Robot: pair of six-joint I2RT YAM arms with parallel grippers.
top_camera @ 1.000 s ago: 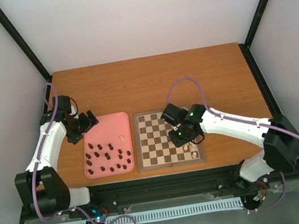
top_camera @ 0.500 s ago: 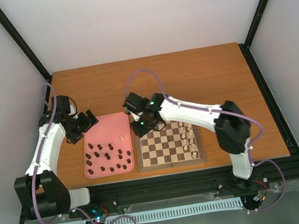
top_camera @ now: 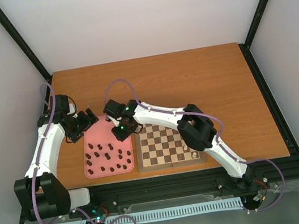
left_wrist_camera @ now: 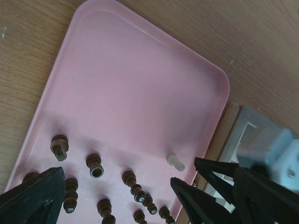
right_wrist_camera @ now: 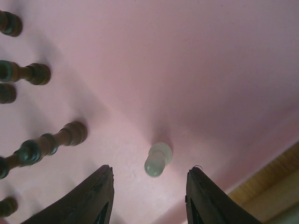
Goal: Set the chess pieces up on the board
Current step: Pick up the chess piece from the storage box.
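Straddles lone white piece [right_wrist_camera: 158,159], lying by right edge of tray [top_camera: 101,131], with right pincer [right_wrist_camera: 149,186] half-wide, empty. Holds left pincer [top_camera: 85,121] wide at tray's upper left. Looks near halfway: white pieces [top_camera: 187,147] on board [top_camera: 161,144], lower right; dark pieces [top_camera: 108,159] left on tray.

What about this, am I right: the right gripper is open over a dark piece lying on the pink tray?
Not quite. The piece under the open right gripper is cream-white, not dark. The right wrist view shows it lying on the pink tray.
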